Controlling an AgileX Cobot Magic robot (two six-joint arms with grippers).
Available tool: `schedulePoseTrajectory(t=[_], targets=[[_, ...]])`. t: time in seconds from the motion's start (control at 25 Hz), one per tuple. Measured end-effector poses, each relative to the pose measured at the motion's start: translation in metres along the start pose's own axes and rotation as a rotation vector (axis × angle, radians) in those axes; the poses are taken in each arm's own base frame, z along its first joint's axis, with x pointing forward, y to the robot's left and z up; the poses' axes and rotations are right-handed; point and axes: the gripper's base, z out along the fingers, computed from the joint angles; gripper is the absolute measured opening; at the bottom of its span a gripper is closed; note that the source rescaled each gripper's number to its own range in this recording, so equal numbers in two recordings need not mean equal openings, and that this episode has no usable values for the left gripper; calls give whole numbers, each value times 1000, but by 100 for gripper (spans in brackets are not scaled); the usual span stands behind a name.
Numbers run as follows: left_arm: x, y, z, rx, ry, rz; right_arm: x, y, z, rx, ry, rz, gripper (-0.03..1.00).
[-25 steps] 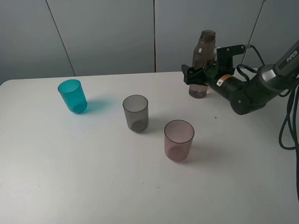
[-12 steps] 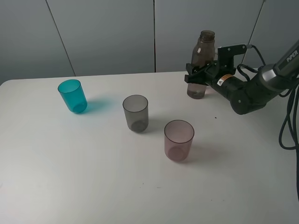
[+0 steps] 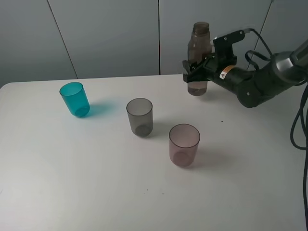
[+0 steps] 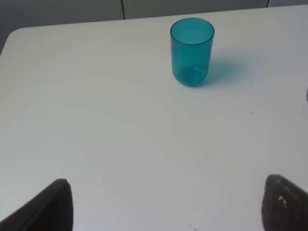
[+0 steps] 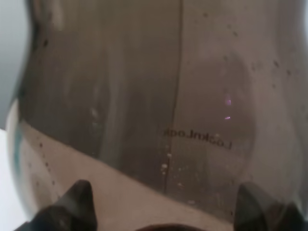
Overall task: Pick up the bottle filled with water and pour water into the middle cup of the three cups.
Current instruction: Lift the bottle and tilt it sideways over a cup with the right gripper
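My right gripper [image 3: 194,71] is shut on the smoky brown-grey bottle [image 3: 198,50] and holds it upright, lifted off the table at the back right. The bottle [image 5: 159,106] fills the right wrist view, with both fingertips [image 5: 77,199] at its sides. The three cups stand in a diagonal row: the teal cup [image 3: 74,98] on the left, the smoky grey middle cup [image 3: 140,116], and the pink-mauve cup [image 3: 184,144] nearest the front. The left wrist view shows the teal cup [image 4: 192,51] ahead of my open left gripper [image 4: 163,207], which is out of the exterior view.
The white table [image 3: 72,183] has its back edge just behind the bottle, against a grey panelled wall [image 3: 110,33]. Black cables [image 3: 301,125] hang at the right edge.
My right gripper has lifted the bottle off the table and carried it up and a little to the left. The cups have not moved.
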Motion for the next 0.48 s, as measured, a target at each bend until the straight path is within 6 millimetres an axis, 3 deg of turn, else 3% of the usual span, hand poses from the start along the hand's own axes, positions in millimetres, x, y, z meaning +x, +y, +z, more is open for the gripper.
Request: schedulePoseTrajectory(t=[0.2,0.48], targets=[[0,0,0,0,0,0,-21,28,0,-49,-53,-144,0],[0,0,0,0,0,0,-28,61,1,-57,-74,-459,0]])
